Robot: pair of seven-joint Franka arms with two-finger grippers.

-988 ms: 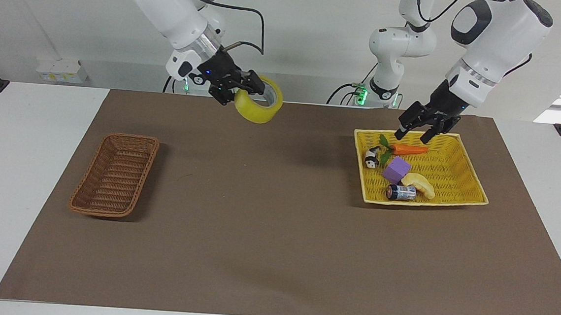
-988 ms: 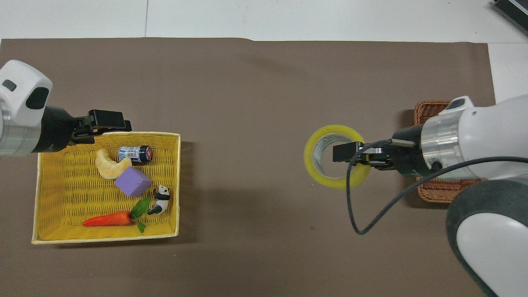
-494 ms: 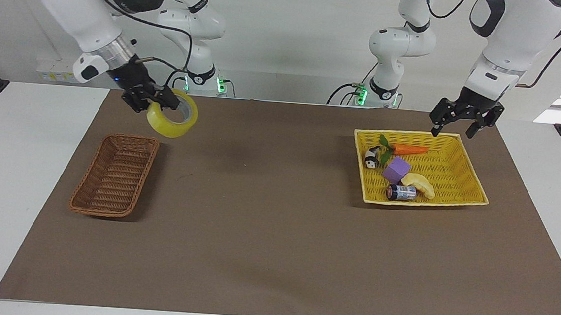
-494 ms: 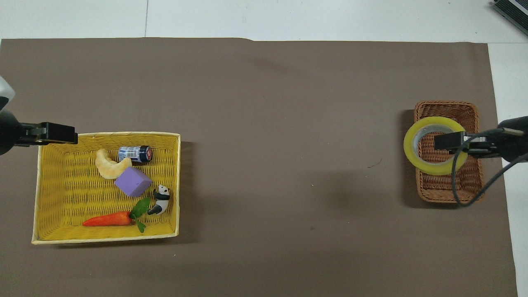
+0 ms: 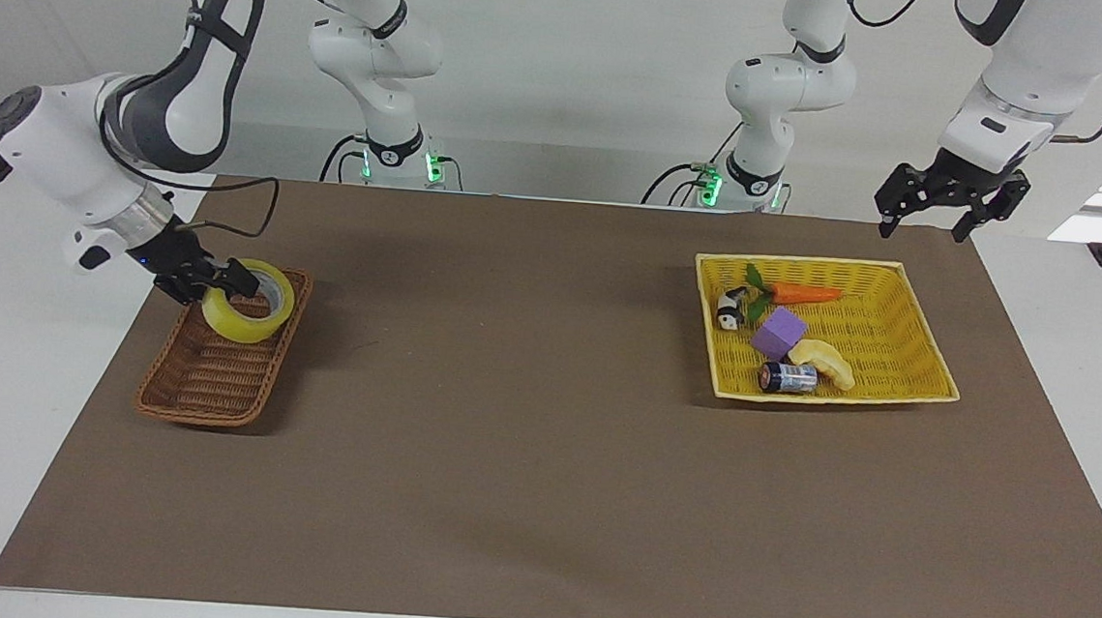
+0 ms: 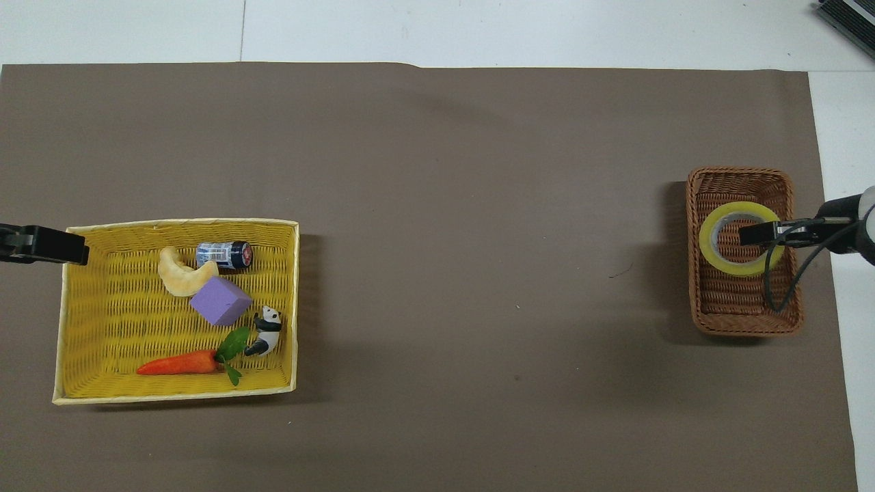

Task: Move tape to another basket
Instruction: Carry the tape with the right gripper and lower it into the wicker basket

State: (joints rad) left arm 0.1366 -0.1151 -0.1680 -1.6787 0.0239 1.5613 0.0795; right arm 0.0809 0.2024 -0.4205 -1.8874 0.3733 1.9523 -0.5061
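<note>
Facing view shows you the right end effector (image 5: 213, 283) pinching the tape (image 5: 248, 300) over the basket (image 5: 216, 378). Your left end effector (image 5: 949, 198) hangs spread near the yellow tray (image 5: 928, 326).

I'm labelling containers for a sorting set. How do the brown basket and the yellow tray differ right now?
The basket is narrow, brown wicker; the tray is wider and bright yellow. The basket is still empty, with the tape, gripped by the right gripper, above it; the tray holds several small toys. Both are woven, at opposite ends of the table.
</note>
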